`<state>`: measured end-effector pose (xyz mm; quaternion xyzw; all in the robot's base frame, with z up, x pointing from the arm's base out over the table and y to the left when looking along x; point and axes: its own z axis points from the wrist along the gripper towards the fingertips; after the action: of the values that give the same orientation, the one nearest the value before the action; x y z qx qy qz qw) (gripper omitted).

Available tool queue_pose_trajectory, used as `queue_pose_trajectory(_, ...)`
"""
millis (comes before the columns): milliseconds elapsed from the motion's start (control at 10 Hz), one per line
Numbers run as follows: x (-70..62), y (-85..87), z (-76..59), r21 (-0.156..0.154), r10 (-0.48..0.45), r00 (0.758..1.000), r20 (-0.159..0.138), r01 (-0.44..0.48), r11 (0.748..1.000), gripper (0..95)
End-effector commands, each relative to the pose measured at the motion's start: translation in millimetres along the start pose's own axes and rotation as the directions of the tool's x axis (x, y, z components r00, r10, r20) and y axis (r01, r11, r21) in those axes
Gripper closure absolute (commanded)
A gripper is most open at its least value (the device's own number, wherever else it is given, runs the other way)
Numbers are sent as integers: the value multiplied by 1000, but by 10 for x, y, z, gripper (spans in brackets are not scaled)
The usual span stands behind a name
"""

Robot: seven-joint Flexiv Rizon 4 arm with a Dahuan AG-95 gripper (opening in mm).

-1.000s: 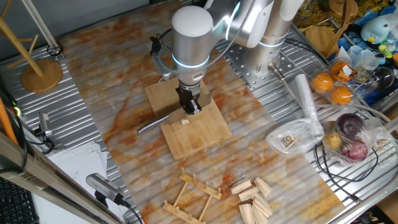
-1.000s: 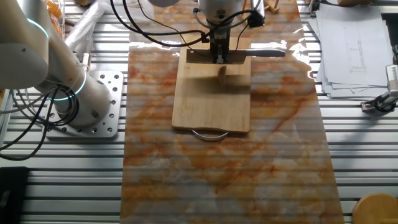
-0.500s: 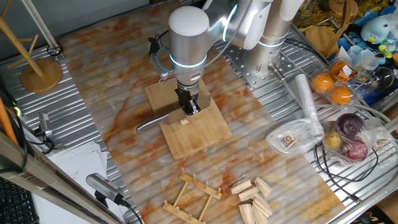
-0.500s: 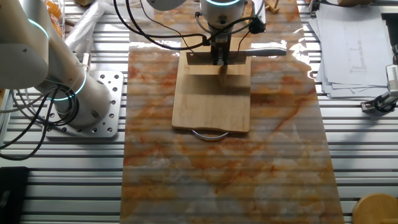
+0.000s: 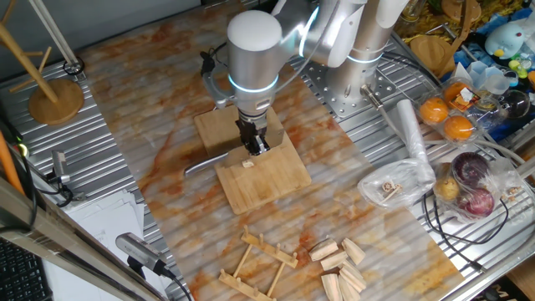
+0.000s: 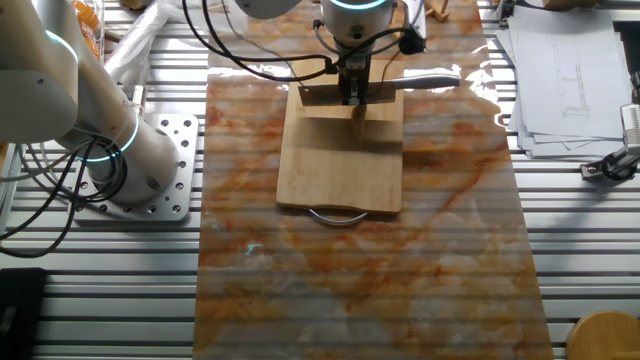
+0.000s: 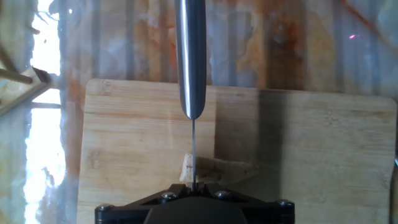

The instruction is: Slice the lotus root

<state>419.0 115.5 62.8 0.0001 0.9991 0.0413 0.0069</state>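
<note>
Marbled orange tabletop, pale wooden board: gripper clenched steel knife, blade edge-on across small beige lotus root, root's long axis crosswise, directly beneath.

Seen from above: pale rectangular wooden cutting board flat on orange-veined marbled bench, thin metal loop handle at near edge. Dark gripper poised over far end, gripping silver-handled knife lying crosswise. Small beige lotus root just below the fingers.
</note>
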Motion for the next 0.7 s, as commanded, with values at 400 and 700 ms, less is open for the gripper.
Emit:
queue_pose_trajectory(400,0,3,242,19,0,1000,14,-1,1000,950)
queue_pose_trajectory(700,5,24,338,34,-5,1000,-1,5,999,950)
